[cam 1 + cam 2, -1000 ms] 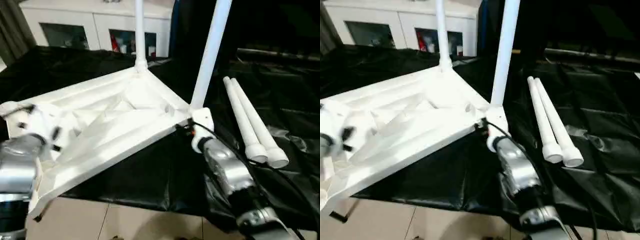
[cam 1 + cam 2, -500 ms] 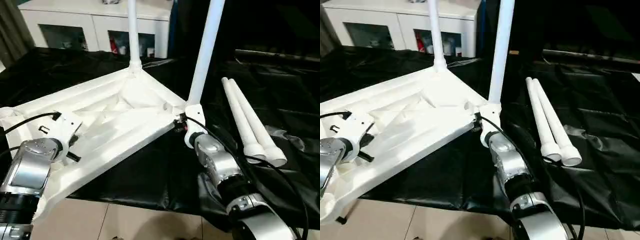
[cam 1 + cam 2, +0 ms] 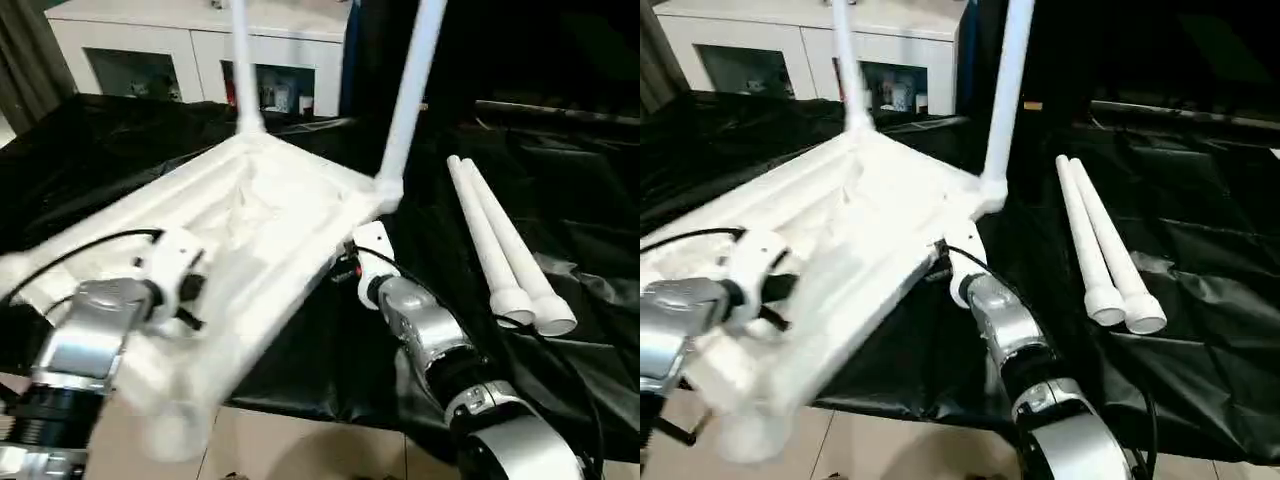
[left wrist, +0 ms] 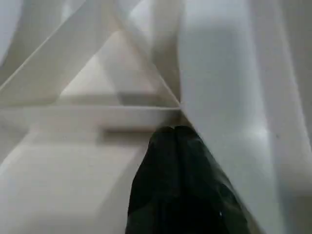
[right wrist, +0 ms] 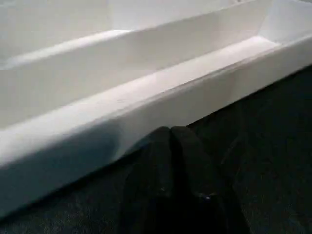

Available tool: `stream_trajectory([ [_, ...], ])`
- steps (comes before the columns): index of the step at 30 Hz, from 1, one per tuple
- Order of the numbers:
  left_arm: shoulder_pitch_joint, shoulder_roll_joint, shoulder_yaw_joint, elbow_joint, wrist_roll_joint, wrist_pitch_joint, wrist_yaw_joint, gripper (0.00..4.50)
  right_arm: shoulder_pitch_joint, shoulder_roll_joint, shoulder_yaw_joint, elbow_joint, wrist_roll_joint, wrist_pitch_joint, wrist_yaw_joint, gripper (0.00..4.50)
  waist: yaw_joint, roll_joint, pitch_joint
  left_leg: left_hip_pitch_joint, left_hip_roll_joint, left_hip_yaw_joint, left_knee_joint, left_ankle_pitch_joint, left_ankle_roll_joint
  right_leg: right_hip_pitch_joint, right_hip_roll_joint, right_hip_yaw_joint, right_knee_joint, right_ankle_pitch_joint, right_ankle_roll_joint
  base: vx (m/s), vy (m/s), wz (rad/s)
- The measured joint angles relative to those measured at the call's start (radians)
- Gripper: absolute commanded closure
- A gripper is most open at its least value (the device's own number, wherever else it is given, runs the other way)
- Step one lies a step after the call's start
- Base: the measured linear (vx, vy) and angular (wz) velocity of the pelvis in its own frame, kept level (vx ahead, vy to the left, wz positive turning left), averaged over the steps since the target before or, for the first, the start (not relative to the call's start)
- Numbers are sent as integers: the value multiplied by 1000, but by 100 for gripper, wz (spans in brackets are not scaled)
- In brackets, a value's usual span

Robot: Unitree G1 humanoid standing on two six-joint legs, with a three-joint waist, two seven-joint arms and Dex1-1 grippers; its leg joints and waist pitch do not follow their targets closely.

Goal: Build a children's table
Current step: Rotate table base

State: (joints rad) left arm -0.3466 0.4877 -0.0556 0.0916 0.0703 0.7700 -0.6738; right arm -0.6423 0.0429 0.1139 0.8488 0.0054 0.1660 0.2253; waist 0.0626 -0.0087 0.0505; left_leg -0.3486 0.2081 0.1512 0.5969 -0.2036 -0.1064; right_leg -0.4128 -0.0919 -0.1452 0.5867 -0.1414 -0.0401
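The children's table top [image 3: 270, 215] lies upside down on the black cloth, ribbed underside up. Its near end is blurred and hangs out past the cloth's front edge. Two white legs [image 3: 243, 60] [image 3: 410, 90] stand upright in its far corner sockets. Two more legs [image 3: 495, 240] lie side by side on the cloth to the right. My left gripper [image 4: 175, 134] is shut, its tips pressed against a rib junction of the underside, nothing between the fingers. My right gripper [image 5: 170, 134] is shut too, its tips against the outer wall of the top's right rim [image 3: 343, 268].
A white glass-door cabinet [image 3: 170, 50] stands behind the work. The wrinkled black cloth [image 3: 560, 200] covers the surface, with tiled floor [image 3: 300, 445] below its front edge. Cables run along both silver forearms.
The table top has turned, its near end swinging toward me and over the cloth's edge. Both grippers have closed. My left arm has moved right along the underside.
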Motion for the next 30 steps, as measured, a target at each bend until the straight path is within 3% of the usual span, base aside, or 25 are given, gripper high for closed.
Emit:
stream_trajectory([
  [11,-51,-106,-22,47,-16,-12,3,450,-8,-23,-25,20,-3,-38,44,444,-2,0,0,-1,0,0,0,0,0,-1,0,0,0,0,0,0,0,0],
  [18,-154,-175,-40,232,5,-134,52,450,-19,-40,-39,22,-11,-58,43,444,-2,0,0,-2,0,0,0,0,0,-2,0,0,0,0,0,0,0,0],
  [21,-207,-219,-38,344,15,-225,105,450,-19,-59,-41,12,-13,-64,41,444,6,1,1,-3,0,1,1,0,0,-5,0,-1,0,0,0,0,0,0],
  [27,-300,-306,-15,491,14,-366,190,450,-9,-106,-77,-72,-12,-58,35,444,28,3,3,-13,1,1,3,4,4,-14,0,0,2,3,-4,0,0,0],
  [30,-364,-345,11,575,7,-448,258,450,14,-128,-82,-183,-12,-40,36,444,31,3,3,-24,1,1,7,8,9,-26,0,1,8,1,-4,0,0,0],
])
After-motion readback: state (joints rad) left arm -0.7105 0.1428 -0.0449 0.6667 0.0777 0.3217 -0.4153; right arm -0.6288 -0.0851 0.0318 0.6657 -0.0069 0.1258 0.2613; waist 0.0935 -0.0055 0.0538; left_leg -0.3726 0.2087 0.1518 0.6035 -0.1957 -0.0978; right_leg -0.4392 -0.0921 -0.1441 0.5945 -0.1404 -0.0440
